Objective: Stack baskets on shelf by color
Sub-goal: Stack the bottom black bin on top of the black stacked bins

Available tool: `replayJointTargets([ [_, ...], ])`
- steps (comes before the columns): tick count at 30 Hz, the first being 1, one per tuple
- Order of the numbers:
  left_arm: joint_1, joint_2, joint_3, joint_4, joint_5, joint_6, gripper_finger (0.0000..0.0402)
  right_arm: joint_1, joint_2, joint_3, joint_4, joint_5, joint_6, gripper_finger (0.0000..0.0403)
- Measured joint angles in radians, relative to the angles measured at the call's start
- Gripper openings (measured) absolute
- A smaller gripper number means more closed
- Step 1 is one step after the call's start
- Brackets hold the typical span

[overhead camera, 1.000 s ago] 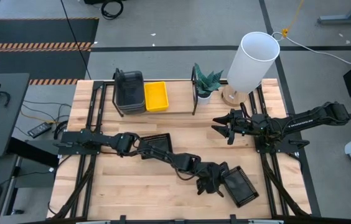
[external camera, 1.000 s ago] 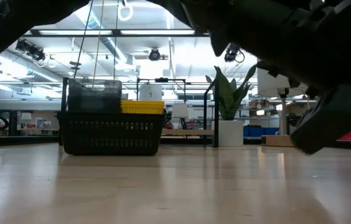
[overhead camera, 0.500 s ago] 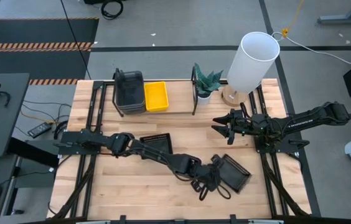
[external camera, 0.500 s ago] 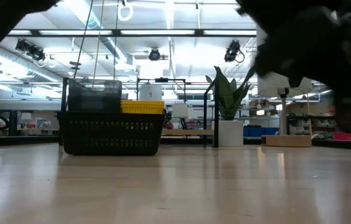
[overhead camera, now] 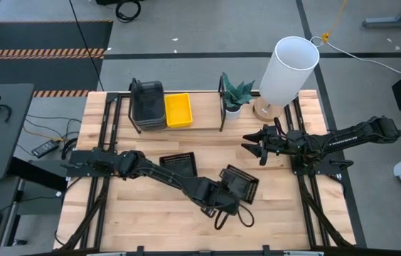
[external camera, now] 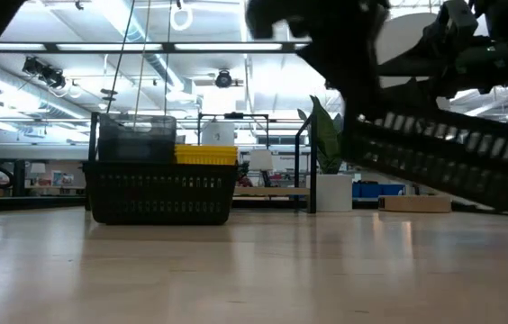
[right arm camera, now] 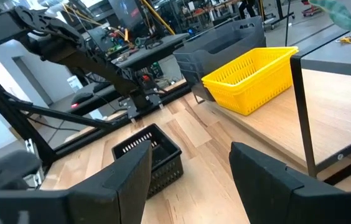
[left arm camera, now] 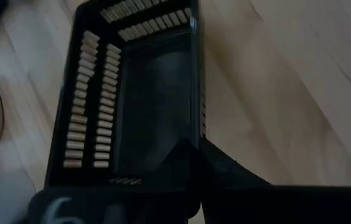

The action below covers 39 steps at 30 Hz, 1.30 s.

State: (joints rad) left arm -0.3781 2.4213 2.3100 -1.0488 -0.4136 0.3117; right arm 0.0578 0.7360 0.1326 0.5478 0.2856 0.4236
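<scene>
1. Carrying one black basket (overhead camera: 238, 181) in the lower centre of the high view, the left gripper (overhead camera: 223, 199) has its fingers clamped together on the near rim; in the low view the basket hangs tilted, clear of the table (overhead camera: 151, 213).
2. Change from a second earlier: the basket was farther to the lower right of the table; it has since come up and leftward, toward the middle. Judged meaning: pick-up done, transfer across the table begun.
3. Second black basket (overhead camera: 180, 163): on the table, centre left, unmoved.
4. Shelf (overhead camera: 200, 117), upper centre: grey baskets (overhead camera: 148, 103) stacked with one yellow basket (overhead camera: 178, 110) just beside them; unchanged. No black basket on it yet.
5. Right gripper (overhead camera: 259, 146): waiting at centre right, fingers apart, holding nothing, unmoved.
</scene>
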Motion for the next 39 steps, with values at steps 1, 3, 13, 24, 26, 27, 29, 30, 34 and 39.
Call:
replayJointTargets([
  [1,-0.004,-0.002,0.0,-0.018,-0.006,-0.017,0.0013,0.0,0.002,0.0,0.004,0.0,0.0,0.0221],
  [3,-0.014,-0.009,0.0,-0.055,-0.026,-0.042,0.0013,0.0,0.001,0.0,-0.003,0.0,0.0,0.0221],
  [13,-0.055,-0.055,0.0,-0.303,-0.185,-0.218,0.0013,0.0,0.004,0.0,-0.001,0.0,0.0,0.0221],
  [24,-0.112,-0.161,0.0,-0.498,-0.341,-0.404,0.0013,0.0,0.004,0.0,0.0,0.0,0.0,0.0221],
  [26,-0.12,-0.173,0.0,-0.519,-0.353,-0.426,0.0013,0.0,0.004,0.0,0.0,0.0,0.0,0.0221],
  [27,-0.12,-0.178,0.0,-0.523,-0.356,-0.438,0.0013,0.0,0.004,0.0,0.0,0.0,0.0,0.0221],
  [29,-0.121,-0.18,0.0,-0.522,-0.356,-0.451,0.0013,0.0,0.004,0.0,0.0,0.0,0.0,0.0221],
  [30,-0.122,-0.181,0.0,-0.522,-0.357,-0.452,0.0013,0.0,0.004,0.0,-0.001,0.0,0.0,0.0221],
  [34,-0.129,-0.189,-0.001,-0.523,-0.374,-0.454,0.0013,0.0,0.004,0.0,0.0,0.0,0.0,0.0221],
  [39,-0.135,-0.223,-0.115,-0.522,-0.397,-0.491,0.0013,0.0,0.004,0.0,0.0,0.0,0.0,0.0221],
])
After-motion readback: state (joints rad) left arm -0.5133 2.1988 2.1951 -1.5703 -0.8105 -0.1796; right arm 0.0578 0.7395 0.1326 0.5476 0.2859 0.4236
